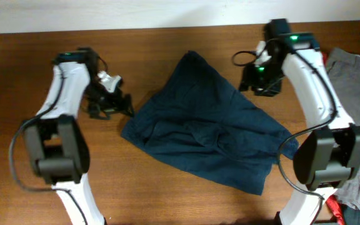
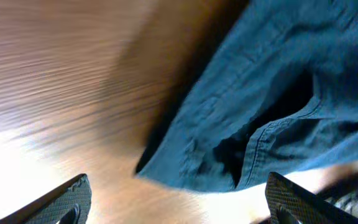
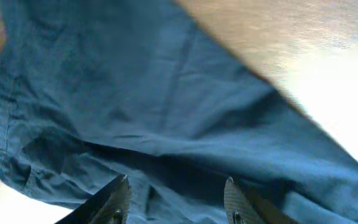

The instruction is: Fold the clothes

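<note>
- Shorts (image 1: 205, 119) — dark navy blue cloth with wide legs; lying in the middle of the wooden table (image 1: 167, 194), loosely spread, not neatly folded
- Outline roughly a wedge; a narrow rounded end points toward the far edge, and the cloth widens toward the near right corner
- Surface rumpled; soft ridges and dark creases run across the middle
- A stitched hem (image 2: 260, 134) lifts at the left edge — a dark gap shows under that layer
</note>
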Tool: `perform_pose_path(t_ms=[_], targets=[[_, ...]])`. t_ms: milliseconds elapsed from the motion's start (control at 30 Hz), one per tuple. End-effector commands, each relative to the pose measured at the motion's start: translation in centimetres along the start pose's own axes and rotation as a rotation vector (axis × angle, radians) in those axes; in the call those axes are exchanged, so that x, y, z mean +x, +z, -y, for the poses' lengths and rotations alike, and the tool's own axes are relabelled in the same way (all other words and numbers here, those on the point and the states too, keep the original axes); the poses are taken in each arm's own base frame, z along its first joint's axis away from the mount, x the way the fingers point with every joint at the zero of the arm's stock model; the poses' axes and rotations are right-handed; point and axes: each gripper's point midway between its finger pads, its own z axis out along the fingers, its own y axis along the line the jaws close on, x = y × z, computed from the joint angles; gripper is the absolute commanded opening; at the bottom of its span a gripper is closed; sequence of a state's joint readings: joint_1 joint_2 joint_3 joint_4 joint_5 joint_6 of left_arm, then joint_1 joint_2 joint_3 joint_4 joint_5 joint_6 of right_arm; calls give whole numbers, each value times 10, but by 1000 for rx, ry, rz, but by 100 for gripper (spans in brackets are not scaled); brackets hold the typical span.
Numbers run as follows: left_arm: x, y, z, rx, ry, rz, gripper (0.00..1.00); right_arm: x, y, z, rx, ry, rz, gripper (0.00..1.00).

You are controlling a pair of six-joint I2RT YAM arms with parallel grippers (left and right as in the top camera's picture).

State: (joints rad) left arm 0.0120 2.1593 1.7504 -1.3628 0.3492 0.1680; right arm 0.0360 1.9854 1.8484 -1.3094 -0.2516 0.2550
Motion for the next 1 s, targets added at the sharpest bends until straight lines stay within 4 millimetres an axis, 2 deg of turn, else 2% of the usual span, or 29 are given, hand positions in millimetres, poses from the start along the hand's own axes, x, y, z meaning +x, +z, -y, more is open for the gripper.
perform_pose_path(t_ms=[0, 67, 100, 167, 267, 300, 433, 600, 700, 800, 967], targets=[[0, 28, 21, 70, 152, -65, 83, -4, -17, 13, -29, 30, 28, 57], [-1, 37, 23, 66, 170, -81, 76, -7, -20, 24, -25, 38, 36, 58], [-2, 41, 22, 54, 176, -87, 67, -9, -21, 29, -23, 49, 40, 60], [-1, 45, 18, 28, 179, -103, 37, -10, -23, 38, -20, 67, 43, 69], [1, 46, 8, -24, 172, -122, 12, -13, -24, 52, 9, 91, 50, 74], [2, 45, 2, -55, 147, -127, 1, -13, -23, 57, 28, 98, 50, 75], [16, 31, -49, -276, -70, -170, 0, -4, -15, 64, 44, 115, -9, 75], [27, 17, -86, -280, -253, -159, 0, 13, 0, 51, 39, -3, -76, 75], [34, 10, -102, -260, -319, -158, 0, 22, 12, 45, 42, -21, -110, 75], [37, 7, -111, -244, -349, -149, 1, 38, 32, 42, 49, -38, -161, 75], [38, 5, -118, -244, -367, -141, 0, 68, 70, 52, 68, 10, -246, 70]])
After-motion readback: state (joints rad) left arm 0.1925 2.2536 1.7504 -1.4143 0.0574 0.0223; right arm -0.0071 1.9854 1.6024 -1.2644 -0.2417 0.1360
